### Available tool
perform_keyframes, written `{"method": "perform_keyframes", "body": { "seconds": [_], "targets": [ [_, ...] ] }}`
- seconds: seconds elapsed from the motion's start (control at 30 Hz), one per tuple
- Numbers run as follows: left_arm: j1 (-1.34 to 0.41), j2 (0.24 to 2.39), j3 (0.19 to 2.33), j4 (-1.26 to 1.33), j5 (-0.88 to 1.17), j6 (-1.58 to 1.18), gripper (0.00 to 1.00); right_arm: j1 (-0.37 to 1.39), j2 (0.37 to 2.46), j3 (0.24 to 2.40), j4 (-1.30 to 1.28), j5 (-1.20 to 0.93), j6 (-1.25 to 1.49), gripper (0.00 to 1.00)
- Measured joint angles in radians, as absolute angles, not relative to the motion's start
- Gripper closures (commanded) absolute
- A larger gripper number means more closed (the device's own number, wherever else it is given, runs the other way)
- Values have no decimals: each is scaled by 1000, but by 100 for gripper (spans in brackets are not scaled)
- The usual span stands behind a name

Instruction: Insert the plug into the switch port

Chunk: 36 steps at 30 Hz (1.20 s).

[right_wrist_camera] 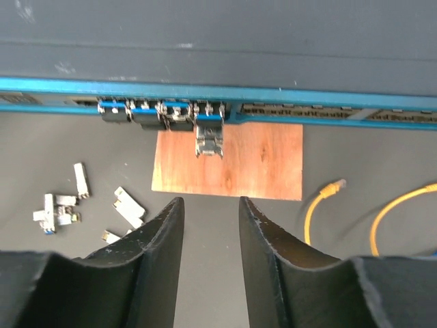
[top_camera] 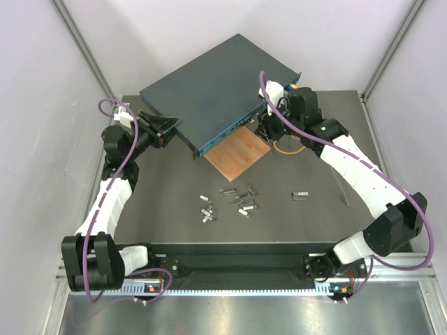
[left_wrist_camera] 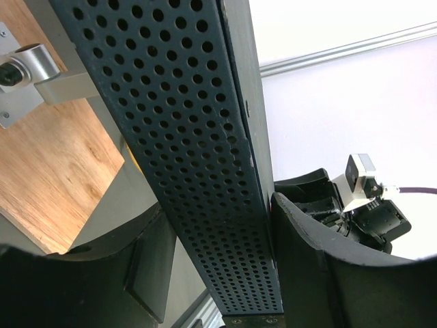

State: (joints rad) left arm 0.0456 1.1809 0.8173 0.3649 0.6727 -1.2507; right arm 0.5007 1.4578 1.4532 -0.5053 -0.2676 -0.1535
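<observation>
Looking out past my right gripper [right_wrist_camera: 210,203], I find its jaws standing narrowly apart with nothing between them. Straight ahead, at frame centre just above that gap, the small silver metal plug [right_wrist_camera: 209,140] juts from the narrow teal front face [right_wrist_camera: 307,87] of the large flat dark blue-grey metal switch [right_wrist_camera: 218,41]. Its long axis runs towards me, in line with the gap. It looks only part seated to me, so a straight push along that axis is what matters. This arm is the nearer one. My left gripper [left_wrist_camera: 218,205] is clamped on the switch's perforated side. No lettering is readable.
</observation>
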Motion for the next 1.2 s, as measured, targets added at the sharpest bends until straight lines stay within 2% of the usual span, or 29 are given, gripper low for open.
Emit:
{"method": "perform_keyframes", "body": {
  "seconds": [0.37,0.53,0.8,1.0,1.2],
  "targets": [
    [46,1181,818,364,673,-1250,84,501,1504,1461,-417,-273,-107,73],
    [46,1181,818,364,673,-1250,84,502,1519,1473,-400,-278,-97,82],
    [46,1181,818,364,673,-1250,85,504,1532,1474,-367,-282,-84,89],
    [46,1181,818,364,673,-1250,87,506,1541,1474,-345,-282,-66,100],
    [46,1181,818,364,673,-1250,90,506,1542,1475,-344,-279,-43,100]
  ]
}}
